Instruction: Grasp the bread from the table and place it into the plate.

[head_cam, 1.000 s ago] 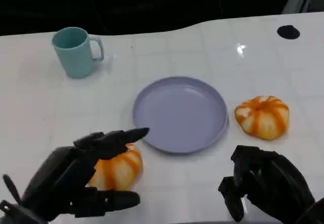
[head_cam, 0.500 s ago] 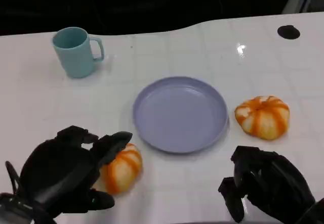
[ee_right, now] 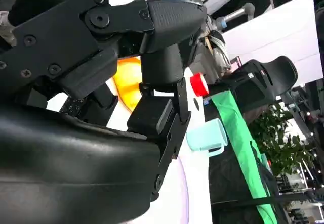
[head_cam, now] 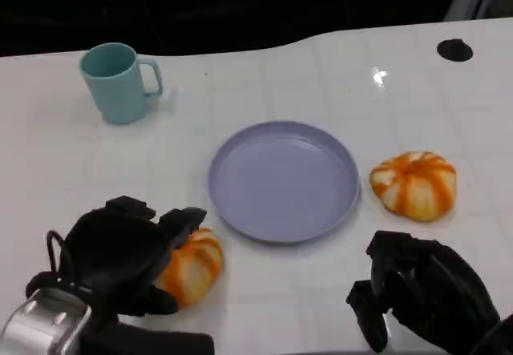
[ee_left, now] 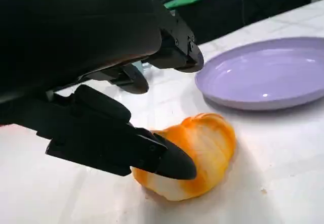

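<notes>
Left hand [head_cam: 120, 255] has come down over the bread [head_cam: 192, 265] since a second ago, and its fingers have spread a little wider; thumb is now at the near side, fingers arch over the top. No grip yet, bread on the table at 7 o'clock of the purple plate [head_cam: 283, 181]. Lift does not seem imminent. Right hand [head_cam: 425, 295] idle, fingers curled, holding nothing. Second bread [head_cam: 414, 183] sits at the plate's 3 o'clock.

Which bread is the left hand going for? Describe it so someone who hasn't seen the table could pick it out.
Start at the purple plate in the middle of the white table. The target bread lies off the plate's near-left edge, under the fingers of the left hand. The other bread looks alike, orange with pale stripes, but sits alone to the plate's right, with no hand on it.
</notes>
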You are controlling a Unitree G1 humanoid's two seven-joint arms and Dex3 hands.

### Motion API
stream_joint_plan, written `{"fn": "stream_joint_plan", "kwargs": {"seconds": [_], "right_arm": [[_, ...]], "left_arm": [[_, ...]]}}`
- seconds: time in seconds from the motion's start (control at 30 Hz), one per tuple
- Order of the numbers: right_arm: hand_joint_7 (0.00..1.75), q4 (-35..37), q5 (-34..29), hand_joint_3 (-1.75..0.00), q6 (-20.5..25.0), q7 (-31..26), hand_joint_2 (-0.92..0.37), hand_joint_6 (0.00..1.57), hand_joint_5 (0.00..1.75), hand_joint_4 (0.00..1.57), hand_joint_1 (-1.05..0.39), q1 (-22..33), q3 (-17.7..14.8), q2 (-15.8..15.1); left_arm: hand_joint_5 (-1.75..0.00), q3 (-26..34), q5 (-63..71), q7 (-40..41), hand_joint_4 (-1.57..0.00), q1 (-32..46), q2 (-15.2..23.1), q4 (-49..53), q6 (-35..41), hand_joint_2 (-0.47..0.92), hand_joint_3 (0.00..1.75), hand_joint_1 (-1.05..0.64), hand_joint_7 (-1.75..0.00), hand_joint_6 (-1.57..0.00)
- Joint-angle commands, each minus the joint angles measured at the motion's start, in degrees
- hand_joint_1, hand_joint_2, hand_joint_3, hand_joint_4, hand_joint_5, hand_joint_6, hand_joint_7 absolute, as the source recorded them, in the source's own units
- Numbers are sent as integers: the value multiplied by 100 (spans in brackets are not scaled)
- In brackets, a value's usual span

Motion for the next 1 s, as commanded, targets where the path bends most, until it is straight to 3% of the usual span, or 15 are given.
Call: {"fn": "stream_joint_plan", "kwargs": {"seconds": [0.03,0.57,0.6,0.67,0.7,0.77,0.8,0.83,0.9,1.0], "right_arm": [[138,-101,69,-51,19,2,-66,104,156,121,-93,61,-63,-87],[141,-162,92,-52,16,2,-65,105,154,122,-93,78,-55,-79],[140,-162,106,-52,28,6,-65,104,154,122,-93,77,-59,-78],[140,-185,98,-52,68,-26,-65,105,154,122,-93,81,-53,-86],[140,-186,89,-52,69,-34,-65,105,154,122,-93,80,-50,-87],[140,-187,77,-53,57,-39,-65,105,154,122,-93,79,-49,-80],[140,-177,77,-53,40,-31,-65,104,154,122,-93,76,-50,-74],[140,-170,77,-53,30,-25,-65,104,154,122,-93,74,-51,-71],[140,-163,78,-53,23,-24,-65,104,154,122,-93,70,-52,-67],[139,-171,81,-54,43,-30,-64,104,154,122,-93,69,-55,-72]], "left_arm": [[-26,-160,-114,-105,-40,-214,77,423,209,92,5,-69,-2,-37],[-32,-587,-697,-80,-65,-544,297,1459,194,92,5,-49,-3,-53],[-75,-590,-769,79,-61,-564,291,1586,104,92,9,-41,-3,-64],[-117,-545,-964,754,-59,-618,244,2038,-259,92,16,-32,-7,-82],[-130,-538,-1028,1101,-68,-665,232,2278,-435,92,29,-27,-14,-99],[-149,-565,-1059,1743,-75,-778,228,2701,-703,92,45,-25,-34,-110],[-164,-591,-1020,2095,-75,-838,236,2879,-811,91,52,-25,-77,-97],[-169,-620,-994,2344,-76,-886,247,3010,-888,90,56,-26,-100,-88],[-173,-654,-942,2860,-79,-954,245,3177,-978,84,66,-26,-134,-76],[-175,-697,-817,3564,-81,-1009,252,3289,-1031,73,82,-26,-160,-66]]}}
